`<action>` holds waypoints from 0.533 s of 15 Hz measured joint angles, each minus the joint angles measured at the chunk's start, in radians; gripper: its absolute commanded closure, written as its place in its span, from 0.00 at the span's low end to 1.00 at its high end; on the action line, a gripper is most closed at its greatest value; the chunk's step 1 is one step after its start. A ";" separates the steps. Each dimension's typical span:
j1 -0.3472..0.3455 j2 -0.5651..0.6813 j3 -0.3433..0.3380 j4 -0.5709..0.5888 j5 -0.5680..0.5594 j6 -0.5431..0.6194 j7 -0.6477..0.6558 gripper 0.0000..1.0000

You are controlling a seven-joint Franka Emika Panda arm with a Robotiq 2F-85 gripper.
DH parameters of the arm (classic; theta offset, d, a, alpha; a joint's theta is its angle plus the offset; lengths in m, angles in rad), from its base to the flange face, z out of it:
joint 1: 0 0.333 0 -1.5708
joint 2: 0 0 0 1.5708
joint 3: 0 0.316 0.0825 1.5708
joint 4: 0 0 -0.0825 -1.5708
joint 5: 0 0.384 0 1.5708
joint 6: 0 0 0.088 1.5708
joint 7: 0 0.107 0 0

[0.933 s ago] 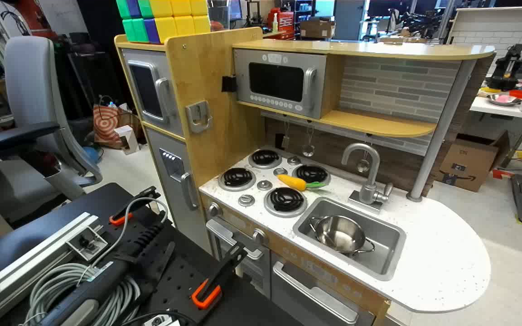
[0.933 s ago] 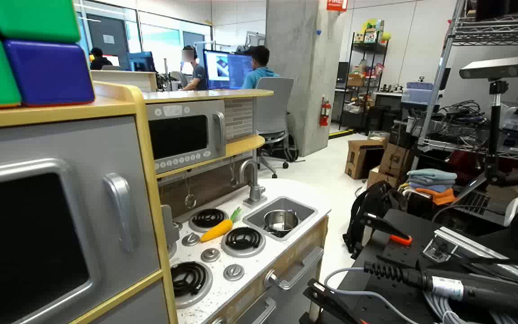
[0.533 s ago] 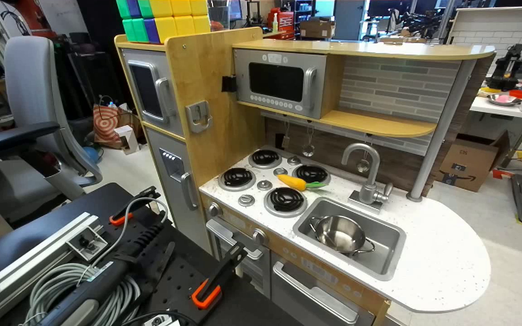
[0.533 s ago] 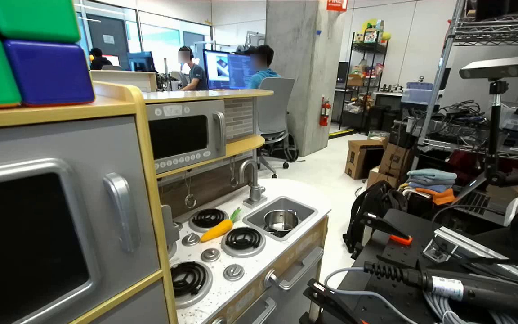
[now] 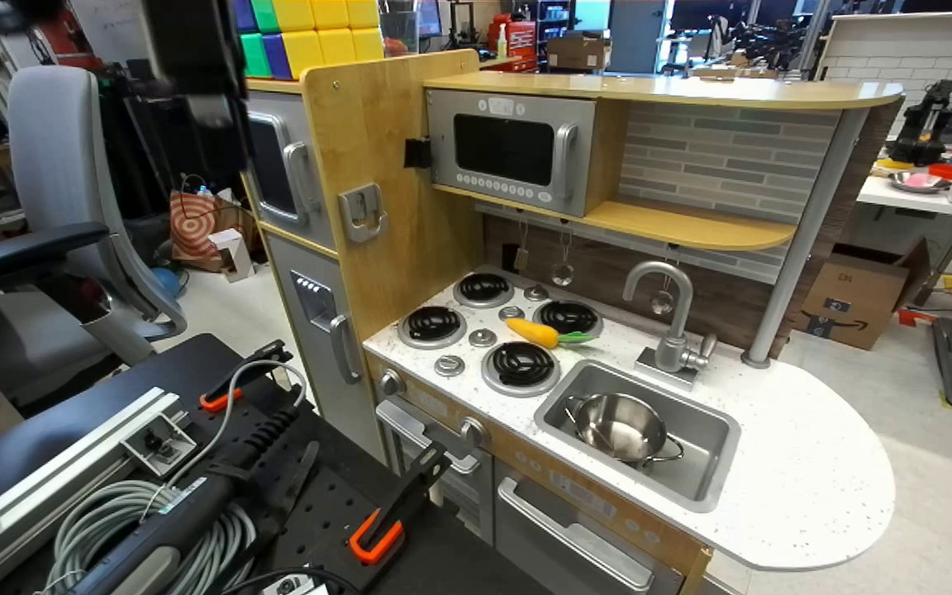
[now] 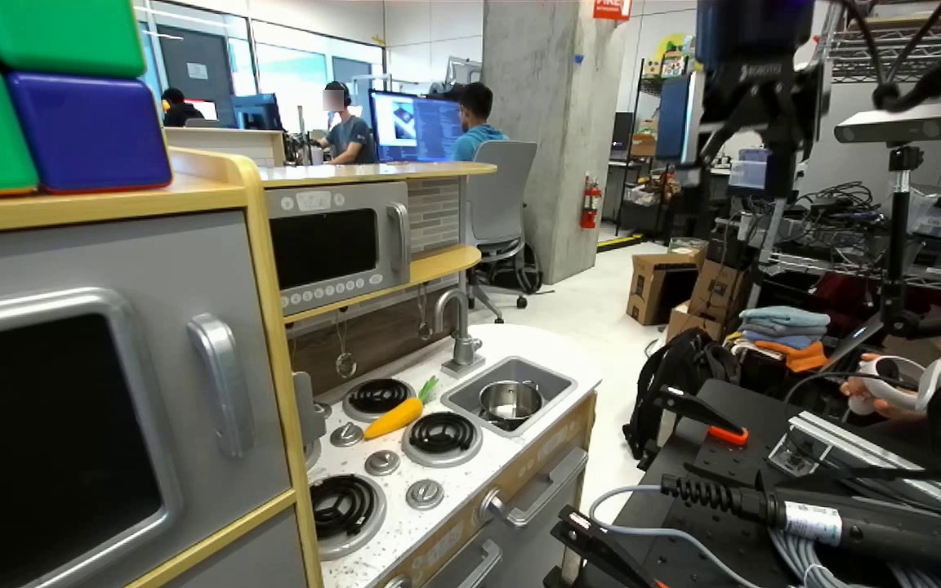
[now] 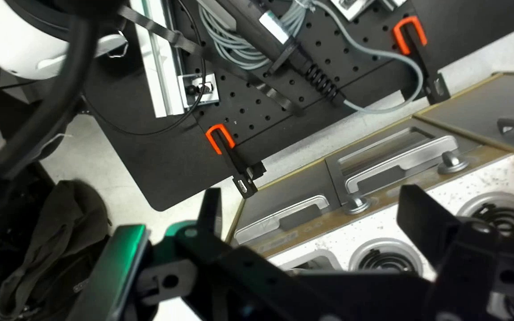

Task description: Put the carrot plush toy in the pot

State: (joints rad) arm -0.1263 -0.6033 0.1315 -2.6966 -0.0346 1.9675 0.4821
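Observation:
The carrot plush toy (image 5: 532,332) is yellow-orange with green leaves. It lies on the white toy stove top between burners, and it also shows in an exterior view (image 6: 394,418). The shiny silver pot (image 5: 623,426) stands in the grey sink basin (image 5: 711,479), and it shows in an exterior view (image 6: 511,400). My gripper (image 6: 736,181) hangs high in the air, well away from the carrot and pot. In the wrist view my gripper (image 7: 311,189) has its fingers wide apart with nothing between them. The carrot is out of sight in the wrist view.
A faucet (image 5: 674,318) stands behind the sink. A toy microwave (image 5: 509,149) and shelf overhang the back of the stove. A tall wooden cabinet (image 5: 397,165) rises beside the burners. A black table (image 5: 327,496) with cables and orange clamps stands in front.
My gripper and arm have come into both exterior views from the top edge, where they were not visible before. The carrot and pot have not moved. A hand now shows beside the white headset.

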 measured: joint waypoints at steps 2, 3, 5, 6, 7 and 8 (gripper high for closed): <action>-0.035 0.116 0.000 -0.025 0.000 0.160 0.091 0.00; -0.048 0.178 0.000 -0.029 0.000 0.237 0.142 0.00; -0.068 0.293 -0.001 -0.022 -0.004 0.375 0.245 0.00; -0.077 0.345 -0.003 -0.011 -0.011 0.434 0.297 0.00; -0.085 0.393 -0.008 0.005 -0.028 0.488 0.350 0.00; -0.091 0.436 -0.017 0.026 -0.059 0.534 0.405 0.00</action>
State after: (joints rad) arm -0.2172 -0.1672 0.1141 -2.6708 -0.0940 2.5017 0.8866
